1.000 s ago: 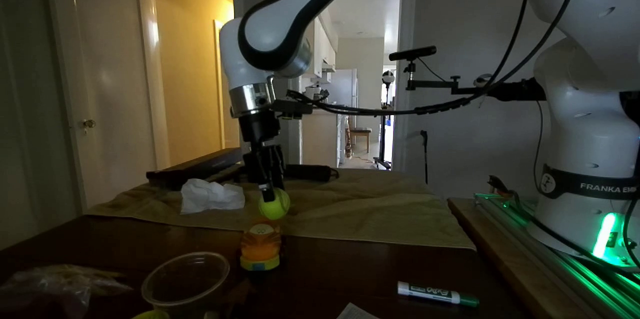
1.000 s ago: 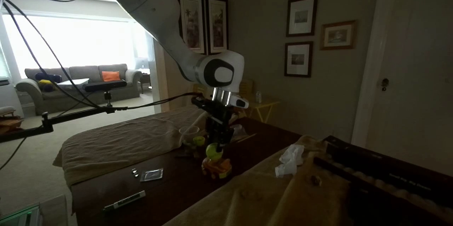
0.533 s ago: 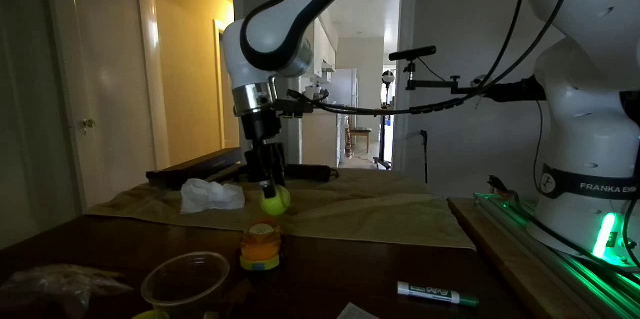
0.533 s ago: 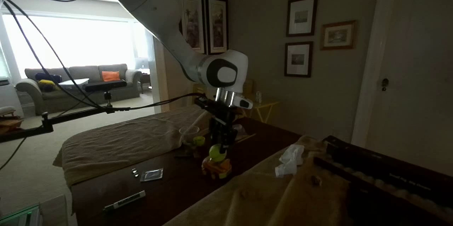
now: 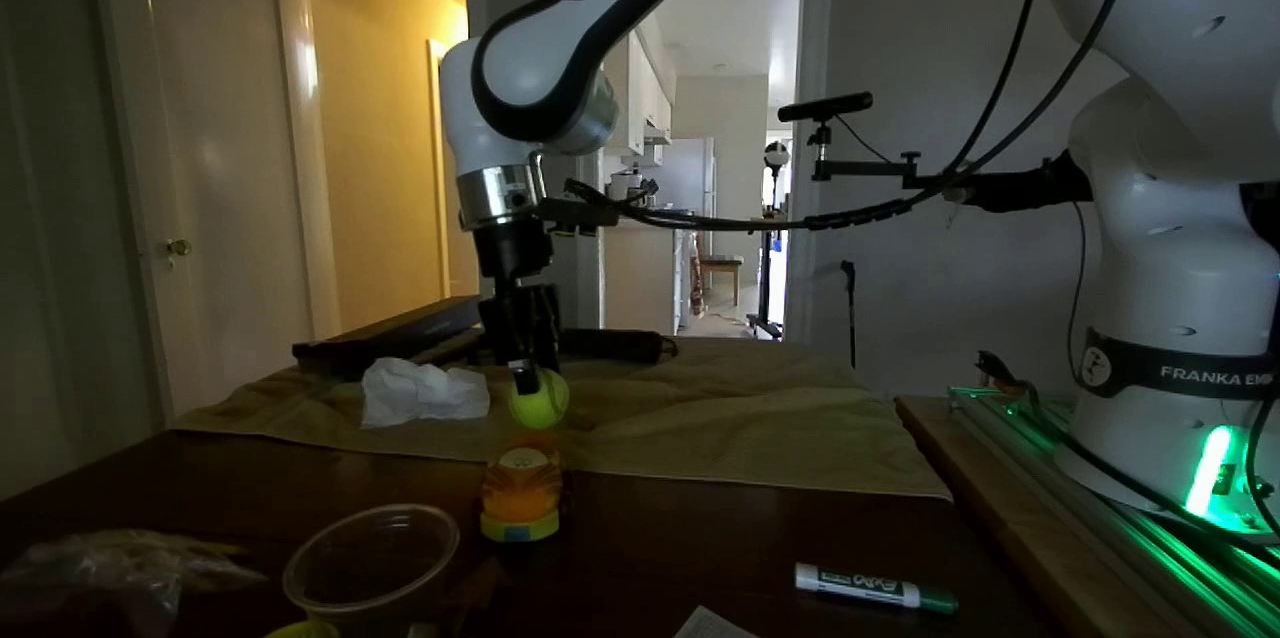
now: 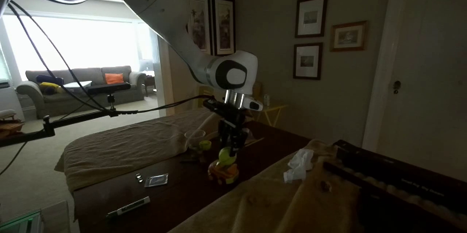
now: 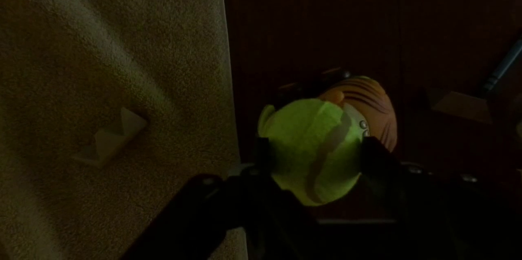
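Over the table (image 5: pixel 700 548), the claw (image 7: pixel 316 152) is hanging above an orange toy car (image 5: pixel 522 496), its fingers (image 7: pixel 377 156) clamping a tennis ball (image 7: pixel 312 129). Good handling is likely calling for even pressure across the ball's middle, a round surface being prone to rolling out. The wrist view is showing both contacts, at nine and three o'clock; in an exterior view, what looks like a narrow gap is showing at six o'clock beneath the tennis ball (image 5: pixel 542 405).

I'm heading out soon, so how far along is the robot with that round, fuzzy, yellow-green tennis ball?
Done: the tennis ball is gripped by the black two-fingered gripper. In hand: it's held aloft close to the rounded, dark-striped orange toy; contact is unclear. Left: probably letting go, since the tennis ball is not yet released.
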Available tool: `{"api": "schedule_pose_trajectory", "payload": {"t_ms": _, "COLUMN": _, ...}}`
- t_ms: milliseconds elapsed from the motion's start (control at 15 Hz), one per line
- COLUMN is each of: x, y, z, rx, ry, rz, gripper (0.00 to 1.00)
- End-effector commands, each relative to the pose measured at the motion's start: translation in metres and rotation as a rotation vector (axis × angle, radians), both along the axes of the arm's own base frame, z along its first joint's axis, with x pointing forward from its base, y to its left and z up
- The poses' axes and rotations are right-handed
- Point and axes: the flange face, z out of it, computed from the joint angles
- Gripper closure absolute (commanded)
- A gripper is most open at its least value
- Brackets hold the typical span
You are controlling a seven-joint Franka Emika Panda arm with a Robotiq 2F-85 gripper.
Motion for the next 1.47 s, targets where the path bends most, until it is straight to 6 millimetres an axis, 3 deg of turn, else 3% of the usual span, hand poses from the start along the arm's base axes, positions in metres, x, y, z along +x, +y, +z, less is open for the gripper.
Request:
{"api": "schedule_pose_trajectory", "payload": {"t_ms": 0, "x": 0.013, "y": -0.002, "z": -0.004, "rx": 0.022, "ry": -0.004, "rz": 0.007, "gripper": 0.67}}
{"api": "schedule_pose_trajectory", "payload": {"t_ms": 533, "x": 0.030, "y": 0.008, "z": -0.023, "rx": 0.032, "ry": 0.002, "rz": 0.039, "gripper": 0.67}}
{"api": "schedule_pose_trajectory", "payload": {"t_ms": 933, "x": 0.037, "y": 0.016, "z": -0.022, "rx": 0.036, "ry": -0.008, "rz": 0.052, "gripper": 0.67}}
{"api": "schedule_pose_trajectory", "payload": {"t_ms": 1400, "x": 0.029, "y": 0.023, "z": -0.017, "rx": 0.029, "ry": -0.008, "rz": 0.048, "gripper": 0.67}}
